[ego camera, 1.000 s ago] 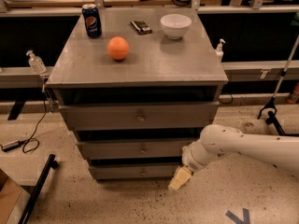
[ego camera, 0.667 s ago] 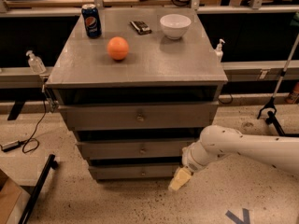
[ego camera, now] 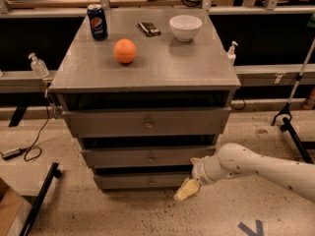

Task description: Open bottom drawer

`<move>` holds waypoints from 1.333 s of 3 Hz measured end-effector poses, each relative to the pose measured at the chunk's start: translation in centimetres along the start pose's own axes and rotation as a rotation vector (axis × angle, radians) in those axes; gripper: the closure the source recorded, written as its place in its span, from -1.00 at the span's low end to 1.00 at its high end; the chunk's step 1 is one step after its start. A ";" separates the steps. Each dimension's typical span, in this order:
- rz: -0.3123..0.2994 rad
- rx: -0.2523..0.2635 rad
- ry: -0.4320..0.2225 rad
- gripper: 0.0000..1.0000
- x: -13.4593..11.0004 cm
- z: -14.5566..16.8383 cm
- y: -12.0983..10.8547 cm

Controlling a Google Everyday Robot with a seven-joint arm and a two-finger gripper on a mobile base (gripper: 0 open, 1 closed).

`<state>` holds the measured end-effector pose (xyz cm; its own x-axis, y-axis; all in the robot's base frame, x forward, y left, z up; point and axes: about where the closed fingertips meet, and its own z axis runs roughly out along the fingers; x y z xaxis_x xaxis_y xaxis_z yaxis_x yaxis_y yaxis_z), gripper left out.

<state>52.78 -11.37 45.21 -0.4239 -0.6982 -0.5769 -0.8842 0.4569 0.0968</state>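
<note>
The bottom drawer is the narrowest grey front at the foot of the grey cabinet, below the mid-sized drawer and the tallest top drawer. Its small knob shows at the middle. The drawer front sits nearly flush under the one above. My white arm reaches in from the right. My gripper, with pale yellow fingertips, hangs just in front of the bottom drawer's right end, close to the floor.
On the cabinet top stand a Pepsi can, an orange, a white bowl and a small dark object. Sanitizer bottles flank the cabinet. A black stand leg lies at left, a tripod at right.
</note>
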 end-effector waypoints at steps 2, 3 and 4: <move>-0.007 -0.043 -0.149 -1.00 1.7 3.8 -3.0; 0.033 -0.090 -0.160 -1.00 3.3 6.5 -3.8; 0.074 -0.112 -0.157 -1.00 4.5 7.8 -4.1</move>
<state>56.03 -12.09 35.94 -0.4605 -0.5661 -0.6837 -0.8717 0.4337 0.2281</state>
